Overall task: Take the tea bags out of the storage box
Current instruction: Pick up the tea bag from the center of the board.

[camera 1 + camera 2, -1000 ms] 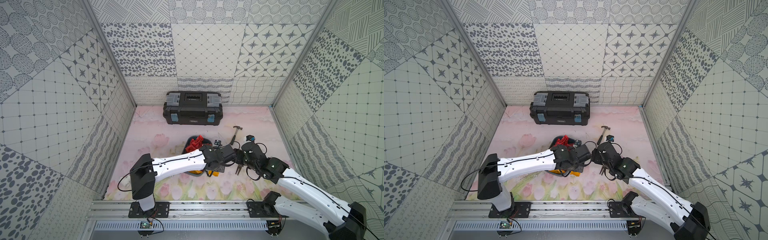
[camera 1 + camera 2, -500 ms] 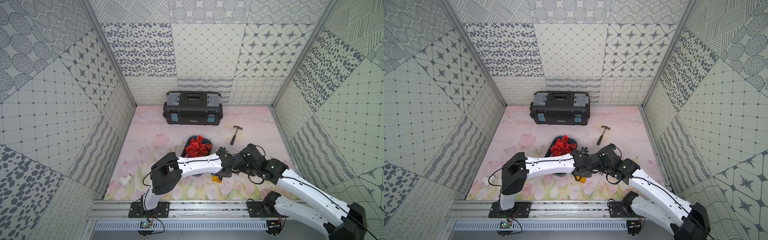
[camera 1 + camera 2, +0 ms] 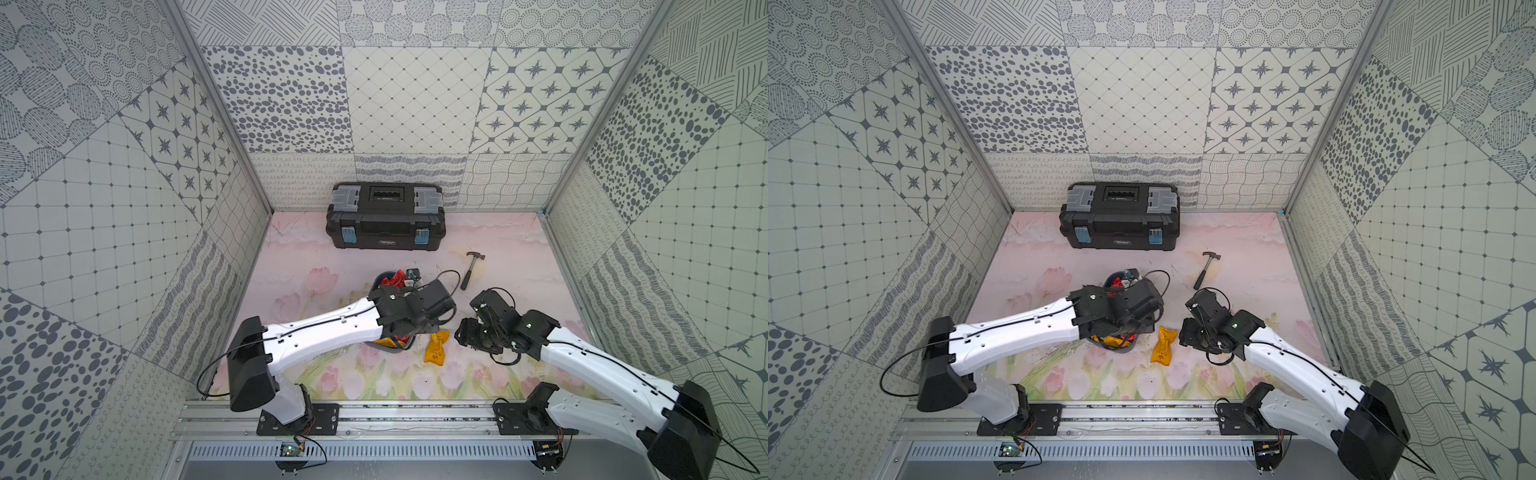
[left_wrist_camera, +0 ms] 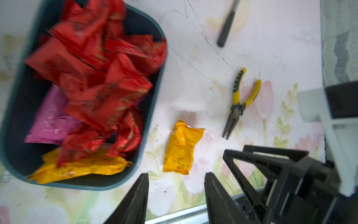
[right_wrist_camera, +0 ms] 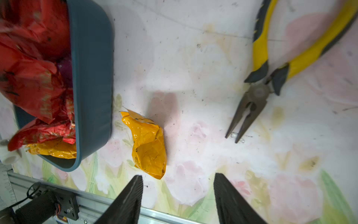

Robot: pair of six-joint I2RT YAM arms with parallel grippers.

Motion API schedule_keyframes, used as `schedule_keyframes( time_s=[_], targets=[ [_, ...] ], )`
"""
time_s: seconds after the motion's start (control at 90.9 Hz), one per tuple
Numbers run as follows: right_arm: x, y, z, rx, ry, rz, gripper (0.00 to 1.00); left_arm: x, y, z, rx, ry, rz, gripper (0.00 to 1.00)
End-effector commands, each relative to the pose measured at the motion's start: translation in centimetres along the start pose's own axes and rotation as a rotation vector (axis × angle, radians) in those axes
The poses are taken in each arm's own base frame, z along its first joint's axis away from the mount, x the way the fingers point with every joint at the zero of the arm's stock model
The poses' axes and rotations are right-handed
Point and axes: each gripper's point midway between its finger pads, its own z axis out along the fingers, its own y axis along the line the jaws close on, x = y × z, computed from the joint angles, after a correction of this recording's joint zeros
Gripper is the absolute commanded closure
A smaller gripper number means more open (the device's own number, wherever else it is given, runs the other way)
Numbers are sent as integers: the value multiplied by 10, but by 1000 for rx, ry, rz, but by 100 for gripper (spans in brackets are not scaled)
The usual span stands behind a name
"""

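Observation:
The storage box (image 4: 153, 108) is a dark blue-grey bin. It holds a heap of red tea bags (image 4: 93, 73), a pink one (image 4: 50, 120) and an orange one (image 4: 81, 166). In both top views my left arm's wrist (image 3: 399, 311) covers most of the box. One orange tea bag (image 3: 435, 348) (image 3: 1163, 345) lies on the table just right of the box (image 5: 93, 77). My left gripper (image 4: 176, 174) is open and empty, a little short of this sachet (image 4: 180, 147). My right gripper (image 5: 178, 175) is open too, with the sachet (image 5: 149, 143) just ahead of one finger.
Yellow-handled pliers (image 4: 238, 100) (image 5: 271, 64) lie right of the loose sachet. A hammer (image 3: 471, 268) lies farther back. A black toolbox (image 3: 385, 216) stands against the back wall. The metal front rail (image 5: 96, 199) runs along the table's front edge.
My left gripper was shut and has opened. The orange sachet now lies on the table right of the box, and the left wrist has drawn back over the box. My right gripper's jaws have narrowed slightly.

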Motion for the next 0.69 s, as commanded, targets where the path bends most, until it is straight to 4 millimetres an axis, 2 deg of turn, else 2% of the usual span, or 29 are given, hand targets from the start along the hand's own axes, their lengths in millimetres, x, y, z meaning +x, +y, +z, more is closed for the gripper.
schedule_keyframes(
  time_s=[0.0, 0.187, 0.253, 0.341, 0.473, 0.583, 0.682],
  targets=[
    [2, 40, 4, -75, 30, -91, 37, -28, 72, -15, 15, 29, -36, 50],
    [-3, 52, 23, -46, 28, -92, 43, -42, 151, -22, -52, 65, -18, 51],
    [-5, 59, 30, -47, 44, -92, 47, -44, 169, -18, -51, 88, -36, 51],
    [-3, 60, 40, -23, 76, -88, 55, -49, 184, -14, -23, 98, -68, 51],
    [6, 54, 51, 9, 121, -58, 65, -59, 193, -9, 14, 77, -87, 51],
    [3, 51, 56, 36, 112, -60, 72, -65, 185, -2, 68, 65, -42, 51],
    [-2, 54, 57, 45, 106, -77, 85, -67, 179, 5, 111, 60, 5, 50]
  ],
)
